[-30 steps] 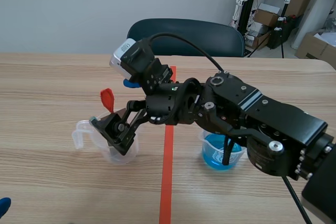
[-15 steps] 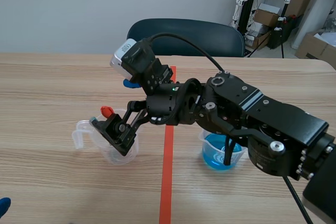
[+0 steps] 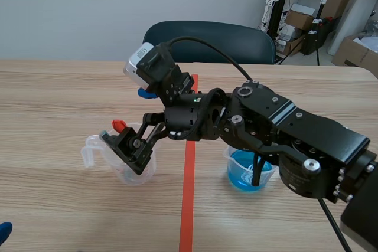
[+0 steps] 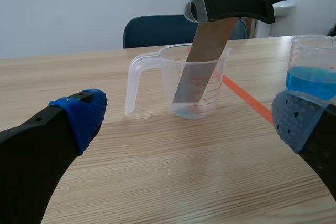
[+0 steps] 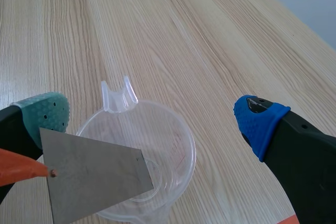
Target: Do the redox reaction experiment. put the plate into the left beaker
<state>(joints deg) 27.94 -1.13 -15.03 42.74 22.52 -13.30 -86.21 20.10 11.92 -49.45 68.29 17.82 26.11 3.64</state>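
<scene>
Left beaker (image 3: 94, 146): clear plastic, with a side handle, a pouring lip and red graduations on its wall. It stands upright on the worktop. Plate (image 4: 206, 51): a thin, flat rectangular strip of dull grey metal, with an orange-red tab (image 3: 119, 125) at its upper end. It stands tilted inside the left beaker, lower end on the beaker's floor, upper part above the beaker's rim.

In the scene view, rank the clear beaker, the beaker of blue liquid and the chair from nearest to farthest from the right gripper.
From the right gripper:
1. Clear beaker, right beneath it, left of the tape line.
2. Beaker of blue liquid, across the tape line, on the right.
3. Chair, past the table's far edge.
</scene>
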